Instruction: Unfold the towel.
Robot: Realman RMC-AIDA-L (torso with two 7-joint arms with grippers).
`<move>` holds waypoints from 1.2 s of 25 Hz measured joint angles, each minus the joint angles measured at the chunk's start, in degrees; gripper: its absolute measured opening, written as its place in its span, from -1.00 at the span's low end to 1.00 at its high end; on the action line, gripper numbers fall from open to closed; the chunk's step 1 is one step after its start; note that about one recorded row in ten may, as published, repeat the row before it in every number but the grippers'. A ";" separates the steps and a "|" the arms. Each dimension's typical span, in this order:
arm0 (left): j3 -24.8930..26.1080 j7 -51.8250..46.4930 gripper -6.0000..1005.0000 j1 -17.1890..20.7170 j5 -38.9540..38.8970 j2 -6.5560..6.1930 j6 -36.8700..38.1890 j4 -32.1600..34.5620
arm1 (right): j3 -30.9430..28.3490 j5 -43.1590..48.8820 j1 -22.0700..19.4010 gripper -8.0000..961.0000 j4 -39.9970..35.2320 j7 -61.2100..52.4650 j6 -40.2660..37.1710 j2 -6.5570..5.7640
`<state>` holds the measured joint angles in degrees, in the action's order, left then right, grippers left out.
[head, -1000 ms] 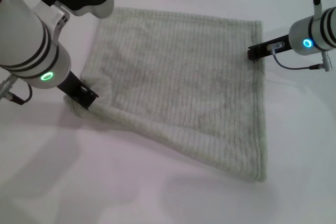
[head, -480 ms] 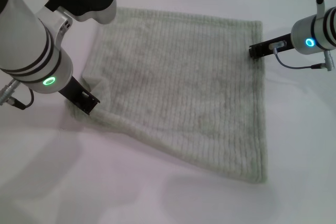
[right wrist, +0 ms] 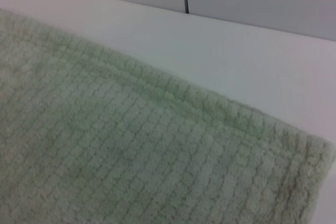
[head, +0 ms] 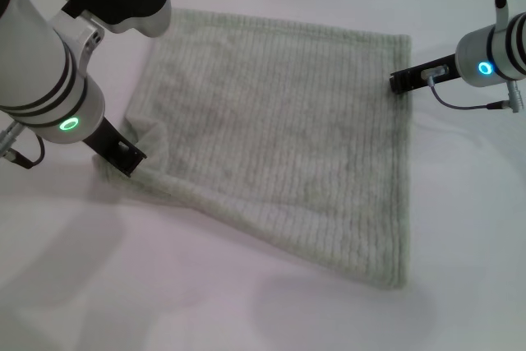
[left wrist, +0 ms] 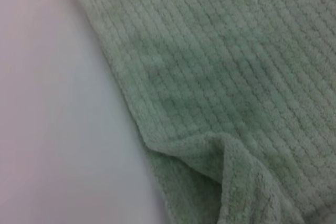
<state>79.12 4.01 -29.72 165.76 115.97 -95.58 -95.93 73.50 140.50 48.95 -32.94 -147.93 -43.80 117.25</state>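
Nearest, toward the table's (head: 246, 302) front edge, bare white surface. Just beyond, the towel's (head: 279, 129) front hem running slantwise, its near right corner lying flat. Toward the table's left edge, the left gripper (head: 125, 156) down at the towel's near left corner, cloth bunched and lifted into a small fold against its tip (left wrist: 231, 166); fingers seemingly closed on that fold, though mostly hidden. Farther back, spread nearly flat across the middle, ribbed stripes showing. Toward the far right corner, the right gripper (head: 400, 81) touching the towel's right hem (right wrist: 226, 111); grip there impossible to tell.
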 joint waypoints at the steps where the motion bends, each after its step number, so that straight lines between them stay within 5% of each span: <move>1: 0.06 0.00 -0.90 -0.03 0.00 0.02 -0.08 0.01 | 0.01 0.01 0.00 -0.99 -0.01 0.00 -0.02 0.00; 8: -0.60 -1.89 -0.90 0.95 0.01 -0.21 -0.44 -4.40 | 0.07 0.04 -0.02 -0.98 -0.15 -0.08 -0.13 -0.01; 17: 0.24 -2.20 -0.37 1.70 0.00 -2.26 3.17 -5.09 | 0.03 -0.01 -0.30 -0.98 -0.22 0.10 -0.47 -0.10; 24: 0.28 -1.58 -0.08 1.50 0.00 -1.51 4.84 -6.21 | -0.14 0.07 -0.43 -0.99 -0.69 0.11 -0.88 -0.18; 27: -0.06 0.13 0.14 2.25 0.00 -1.71 10.39 -6.33 | 0.12 0.14 -1.16 -0.99 -3.03 0.29 -1.33 -0.16; 30: 1.53 5.90 0.40 6.04 -0.01 -1.47 23.84 -6.03 | 0.94 0.33 -3.69 -0.98 -9.68 1.22 -2.43 0.21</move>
<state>80.66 9.91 -23.68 165.75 114.50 -71.74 -101.96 74.44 140.83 45.26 -42.62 -146.71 -46.23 117.46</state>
